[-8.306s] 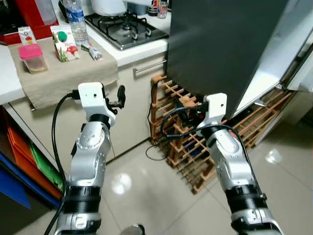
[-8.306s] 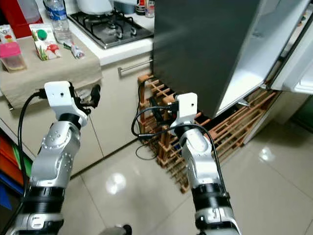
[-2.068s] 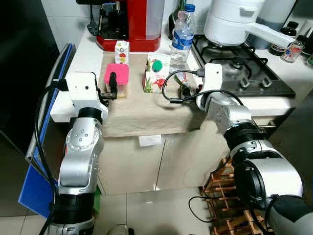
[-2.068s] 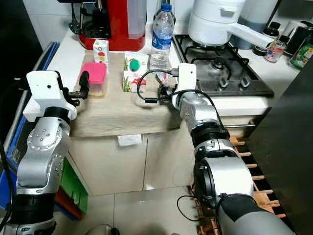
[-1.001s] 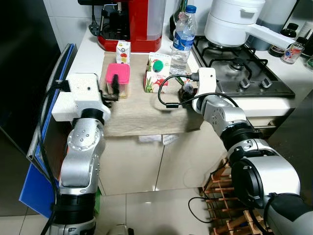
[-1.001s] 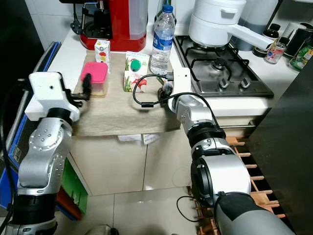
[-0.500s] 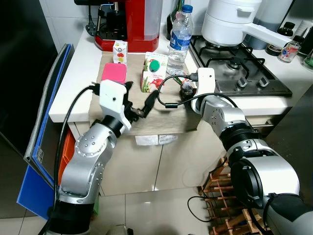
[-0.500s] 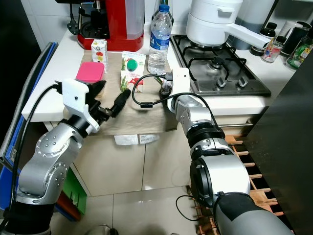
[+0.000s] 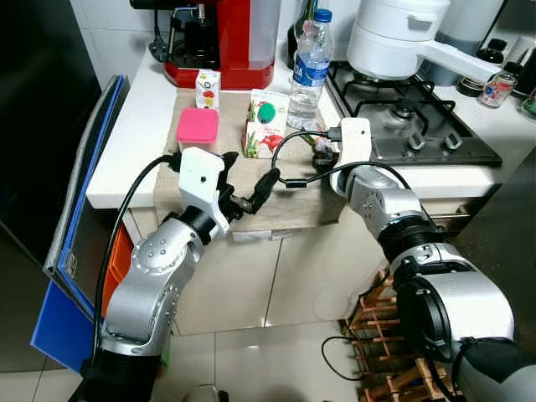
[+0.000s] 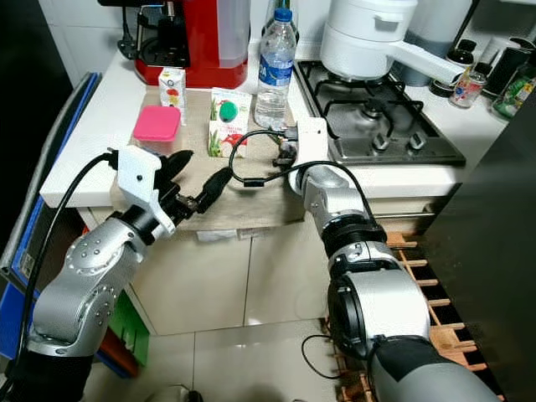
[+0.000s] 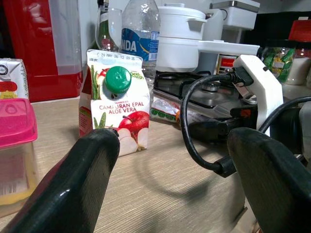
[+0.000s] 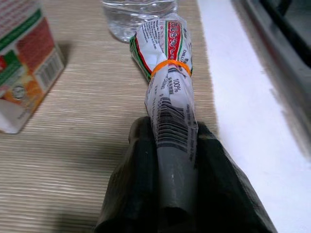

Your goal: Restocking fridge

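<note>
From the head views, the restocking looks barely begun: every item sits on the tabletop (image 9: 134, 142), on a beige cloth (image 9: 251, 180). The left gripper (image 9: 251, 180) hovers over the cloth, jaws spread wide and empty. Around stand a pink-lidded box (image 9: 198, 130), a small juice box (image 9: 208, 88), a water bottle (image 9: 311, 67) and a red appliance (image 9: 222, 38).

Left wrist view: an aloe vera juice carton (image 11: 114, 99) stands ahead between the fingers.

Right wrist view: the right gripper (image 12: 172, 170) has its jaws closed around a rolled packet (image 12: 167, 92) lying beside the bottle.
</note>
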Motion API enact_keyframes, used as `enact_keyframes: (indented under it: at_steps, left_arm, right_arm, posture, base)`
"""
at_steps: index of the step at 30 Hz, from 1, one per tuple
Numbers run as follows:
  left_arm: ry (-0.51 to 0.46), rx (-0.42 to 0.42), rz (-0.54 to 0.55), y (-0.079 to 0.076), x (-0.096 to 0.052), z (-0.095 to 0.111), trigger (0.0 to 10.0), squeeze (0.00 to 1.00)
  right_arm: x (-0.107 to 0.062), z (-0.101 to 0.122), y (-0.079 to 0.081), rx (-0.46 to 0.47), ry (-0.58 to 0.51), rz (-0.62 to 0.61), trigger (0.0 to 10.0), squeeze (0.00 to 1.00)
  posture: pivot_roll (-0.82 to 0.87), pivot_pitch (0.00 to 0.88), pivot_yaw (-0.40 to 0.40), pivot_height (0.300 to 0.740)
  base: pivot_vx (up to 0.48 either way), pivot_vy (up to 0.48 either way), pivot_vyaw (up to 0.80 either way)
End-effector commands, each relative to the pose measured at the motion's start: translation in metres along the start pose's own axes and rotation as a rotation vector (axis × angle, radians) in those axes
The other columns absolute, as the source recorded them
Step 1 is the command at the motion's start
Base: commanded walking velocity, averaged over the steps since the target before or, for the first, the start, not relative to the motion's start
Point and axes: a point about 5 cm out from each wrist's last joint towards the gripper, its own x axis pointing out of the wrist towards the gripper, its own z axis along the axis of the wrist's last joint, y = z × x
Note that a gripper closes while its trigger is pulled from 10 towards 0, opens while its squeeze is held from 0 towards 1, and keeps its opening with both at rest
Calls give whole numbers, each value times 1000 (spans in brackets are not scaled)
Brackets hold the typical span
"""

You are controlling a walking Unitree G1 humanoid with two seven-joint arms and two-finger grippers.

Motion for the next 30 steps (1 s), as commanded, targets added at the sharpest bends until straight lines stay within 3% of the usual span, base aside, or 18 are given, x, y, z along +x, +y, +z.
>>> enact_keyframes:
  at_steps: [1, 15, 17, 19, 20, 22, 24, 30]
  left_arm:
    - [1, 2, -17, -3, 0, 1, 10000, 0]
    - [1, -3, -6, -5, 1, -1, 10000, 0]
    - [10, 6, 45, -1, 0, -4, 10000, 0]
    - [13, 6, 64, 1, -1, -5, 10000, 0]
    - [14, -49, 160, 8, -5, -10, 10000, 0]
    - [12, -109, 237, 11, -9, -14, 10000, 0]
    - [8, -94, 264, 10, -12, -15, 10000, 0]
    - [-4, -32, 321, 10, -8, -16, 10000, 0]
  right_arm:
    - [-2, 5, -8, -5, -42, -32, 0, 0]
    - [-15, 26, -11, -5, -313, -36, 0, 0]
    - [-27, 28, -13, -81, -425, -66, 0, 0]
    - [-31, 28, -14, -97, -451, -74, 0, 0]
    - [-44, 23, -16, -136, -526, -93, 0, 0]
    - [-56, 15, -17, -162, -569, -104, 0, 0]
    - [-66, 8, -19, -204, -602, -124, 0, 0]
    - [-82, -6, -30, -190, -631, -159, 0, 0]
  posture:
    - [17, 0, -55, 740]
    - [14, 0, -63, 740]
    - [11, 0, -63, 740]
    - [9, 0, -64, 740]
    - [8, 0, -64, 740]
    - [8, 0, -64, 740]
    - [8, 0, -64, 740]
    - [-18, 0, -56, 740]
  base:
    - [0, 0, 0]
    - [0, 0, 0]
    - [0, 0, 0]
    - [0, 0, 0]
    - [0, 0, 0]
    - [0, 0, 0]
    - [0, 0, 0]
    - [0, 0, 0]
